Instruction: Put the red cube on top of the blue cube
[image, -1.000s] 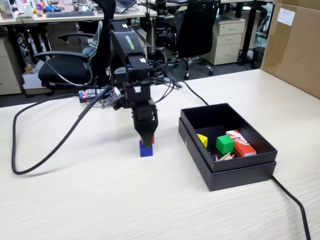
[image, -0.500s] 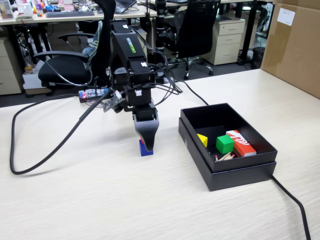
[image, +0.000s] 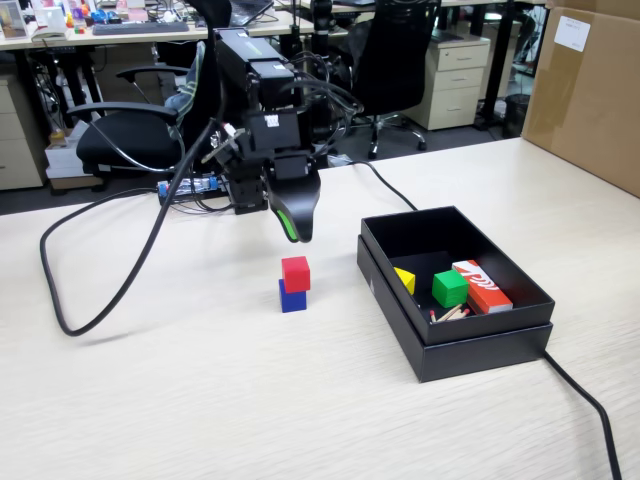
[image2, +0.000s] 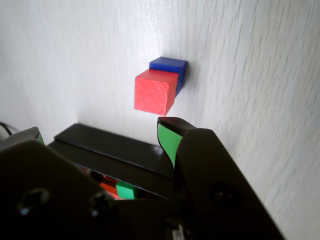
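Observation:
The red cube (image: 295, 272) sits on top of the blue cube (image: 292, 297) on the pale wooden table, slightly offset. In the wrist view the red cube (image2: 155, 91) covers most of the blue cube (image2: 170, 66). My gripper (image: 299, 232) hangs a short way above and behind the stack, touching neither cube. In the wrist view the gripper (image2: 100, 134) is open and empty, its two green-padded jaws wide apart.
An open black box (image: 470, 340) stands right of the stack, holding a green cube (image: 449, 288), a yellow piece (image: 404, 280) and a red-orange and white box (image: 482, 285). A black cable (image: 60, 290) loops at the left. A cardboard box (image: 590, 90) stands far right.

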